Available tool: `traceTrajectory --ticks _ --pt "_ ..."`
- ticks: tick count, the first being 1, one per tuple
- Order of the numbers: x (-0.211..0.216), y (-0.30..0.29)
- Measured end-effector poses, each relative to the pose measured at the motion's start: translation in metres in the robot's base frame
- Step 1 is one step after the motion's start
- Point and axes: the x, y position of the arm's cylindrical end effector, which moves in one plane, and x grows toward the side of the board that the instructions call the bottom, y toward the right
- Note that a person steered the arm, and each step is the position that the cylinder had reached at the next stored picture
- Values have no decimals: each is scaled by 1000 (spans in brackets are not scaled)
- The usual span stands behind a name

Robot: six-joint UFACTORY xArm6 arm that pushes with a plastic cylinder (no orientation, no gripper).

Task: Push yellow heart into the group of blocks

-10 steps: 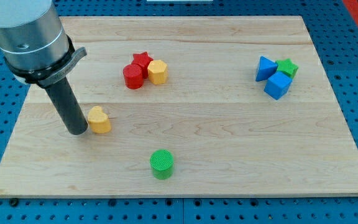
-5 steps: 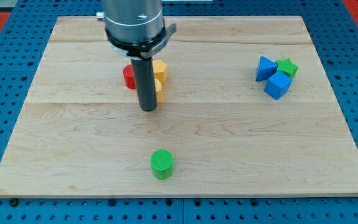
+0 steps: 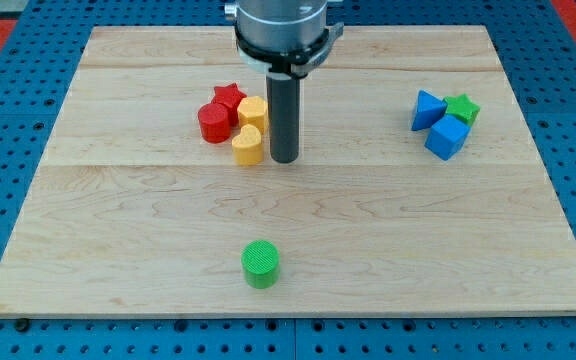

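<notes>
The yellow heart (image 3: 249, 145) lies on the wooden board (image 3: 118, 220), touching the lower side of a group made of a red cylinder (image 3: 213, 124), a red star (image 3: 229, 97) and a yellow hexagon (image 3: 254, 111). My tip (image 3: 285, 158) stands just to the view's right of the yellow heart, a small gap away. The rod rises from it toward the view's top.
A green cylinder (image 3: 261, 264) sits alone near the view's bottom. At the view's right is a second group: a blue triangle (image 3: 427, 108), a green star (image 3: 462, 108) and a blue cube (image 3: 447, 137).
The yellow heart has been pushed from the board's left up to the red and yellow group. My tip then moved from the heart's left to its right.
</notes>
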Motion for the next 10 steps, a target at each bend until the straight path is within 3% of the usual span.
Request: traceTrajectory --ticks 1,4,7,8,9,10 --pt "-1 -19" --pt "19 8" --pt "19 -31" --pt "14 -52" --pt "-12 -36" --pt "24 -31"
